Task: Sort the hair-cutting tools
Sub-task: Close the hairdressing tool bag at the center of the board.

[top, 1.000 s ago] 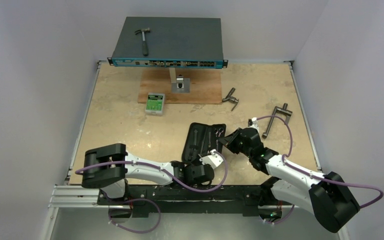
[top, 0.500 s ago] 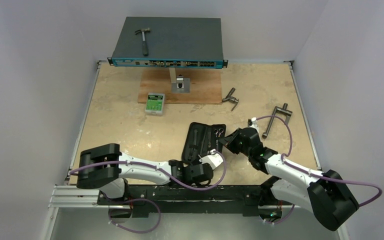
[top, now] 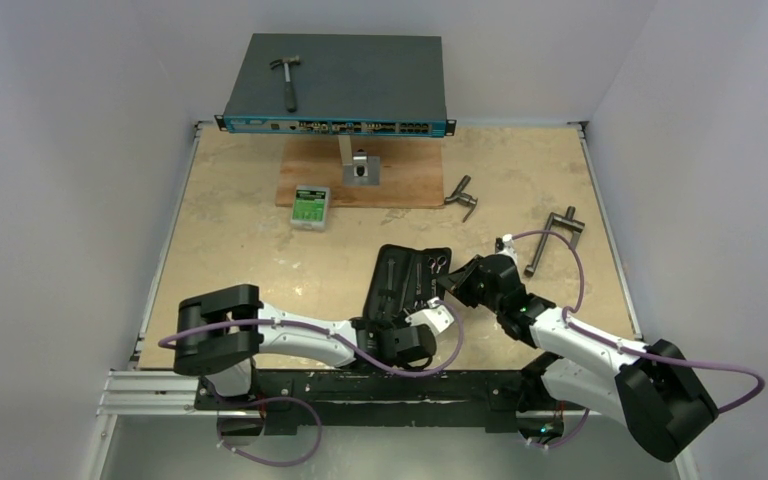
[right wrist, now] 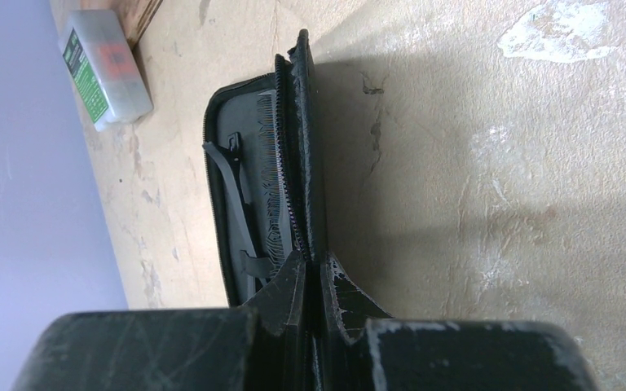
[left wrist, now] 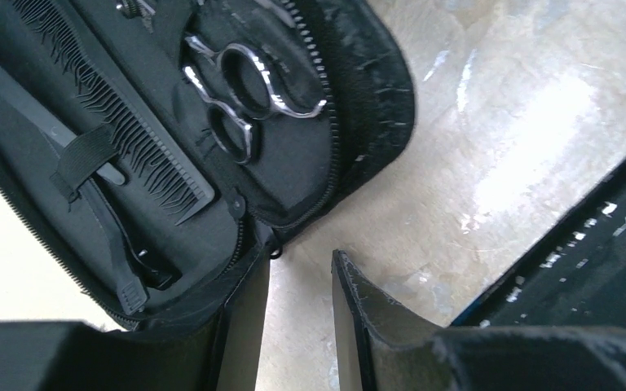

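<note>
Left wrist view: case [left wrist: 359, 98] holding scissors [left wrist: 249, 90] and comb [left wrist: 122, 130], long axis near-to-far, lies just beyond left tool [left wrist: 300, 269], jaws apart; right tool [right wrist: 319, 265] clamped on its right edge.

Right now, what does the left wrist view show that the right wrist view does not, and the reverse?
Only the left wrist view: the silver scissors with ring handles, and the left claw, open and holding nothing. Only the right wrist view: the green-labelled plastic box, and the right claw, shut on the raised edge of the black zip case. Both views: that open case and the black comb strapped inside it.
</note>
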Motion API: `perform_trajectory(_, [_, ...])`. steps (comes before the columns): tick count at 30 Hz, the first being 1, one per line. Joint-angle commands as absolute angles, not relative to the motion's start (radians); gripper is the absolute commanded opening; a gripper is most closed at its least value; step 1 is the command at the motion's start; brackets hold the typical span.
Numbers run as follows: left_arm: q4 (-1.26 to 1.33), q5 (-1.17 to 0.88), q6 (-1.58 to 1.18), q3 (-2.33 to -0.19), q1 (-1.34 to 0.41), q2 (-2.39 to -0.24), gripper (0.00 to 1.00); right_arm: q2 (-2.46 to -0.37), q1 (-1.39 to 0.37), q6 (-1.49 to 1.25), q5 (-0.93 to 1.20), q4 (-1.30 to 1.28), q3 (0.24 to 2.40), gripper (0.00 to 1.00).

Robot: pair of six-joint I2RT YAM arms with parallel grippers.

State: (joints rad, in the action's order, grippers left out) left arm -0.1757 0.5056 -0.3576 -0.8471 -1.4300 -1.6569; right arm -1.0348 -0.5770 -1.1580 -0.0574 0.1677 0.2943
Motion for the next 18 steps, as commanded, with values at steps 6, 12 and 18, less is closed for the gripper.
perform_trajectory(6, [-0.205, 0.566, -0.382, -0.884, -1.393, -1.661, 0.32, -1.000, -0.577, -1.164, -0.038, 0.179, 0.315, 0.00])
perform_trajectory(12, [-0.190, 0.565, -0.362, -0.886, -1.393, -1.646, 0.33, -0.999, -0.578, -1.164, -0.038, 0.176, 0.313, 0.00])
perform_trajectory(18, [-0.182, 0.563, -0.336, -0.907, -1.391, -1.667, 0.32, -1.000, -0.577, -1.160, -0.031, 0.178, 0.313, 0.00])
